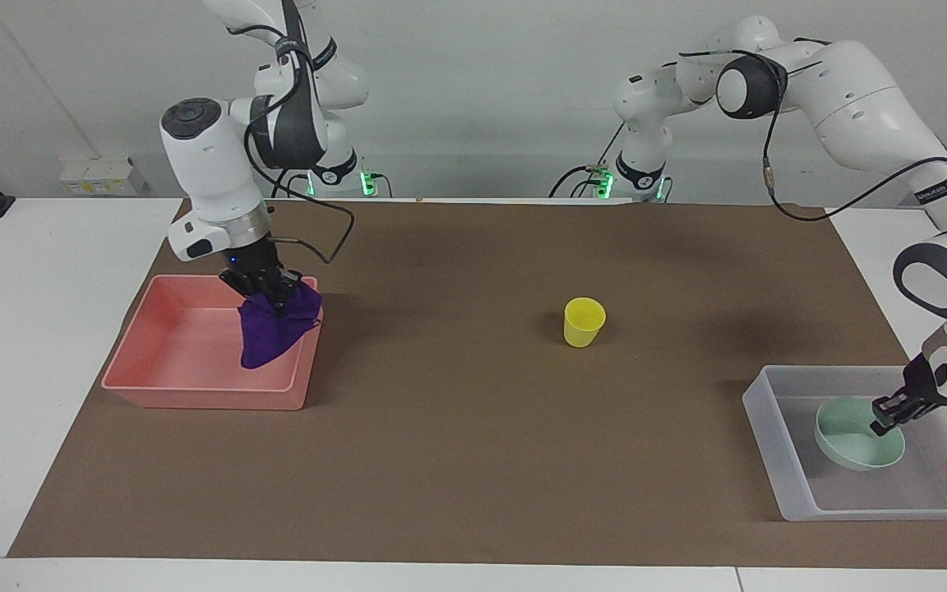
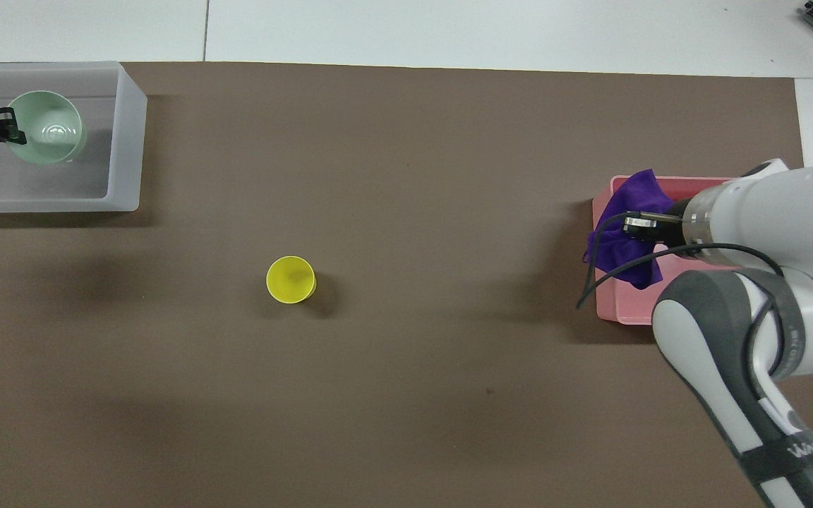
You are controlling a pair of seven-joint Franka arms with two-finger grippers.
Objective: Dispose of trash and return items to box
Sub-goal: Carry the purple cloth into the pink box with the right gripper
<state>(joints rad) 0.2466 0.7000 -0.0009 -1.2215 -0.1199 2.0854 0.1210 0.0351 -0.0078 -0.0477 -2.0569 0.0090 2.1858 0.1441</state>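
Purple cloth (image 1: pixel 274 333), soft and wrinkled, hangs from the right gripper (image 1: pixel 279 301) in the facing view, its fingertips clamped tight on the cloth's top while the lower part dangles over the pink opaque rectangular tray (image 1: pixel 194 386), above the tray's end that faces the small yellow plastic cup (image 1: pixel 584 321). That cup stands upright on the brown paper mat (image 1: pixel 473 460), well apart from the pink tray toward the left arm's end of the table. Farther still from the pink tray, at the left arm's end, sits the translucent whitish rectangular plastic box (image 1: pixel 778 460) with low walls; the shallow pale mint-green bowl (image 1: pixel 852 448) is inside it, tilted, and the left gripper (image 1: pixel 887 417) is pinched closed on the bowl's rim. Whether the bowl touches the box floor cannot be told. In the overhead view, the purple cloth (image 2: pixel 622 236) overlaps the pink tray (image 2: pixel 622 310) at its wall that faces the cup, with the right gripper (image 2: pixel 638 224) at the cloth's middle and the white right arm covering much of the tray. The yellow cup (image 2: pixel 291 279) shows as an open round mouth, well apart from the pink tray. At the left arm's end, farther from the robots than the pink tray, the mint bowl (image 2: pixel 46 127) lies within the translucent box (image 2: pixel 124 141), and the left gripper (image 2: pixel 4 131) grips the bowl's edge.
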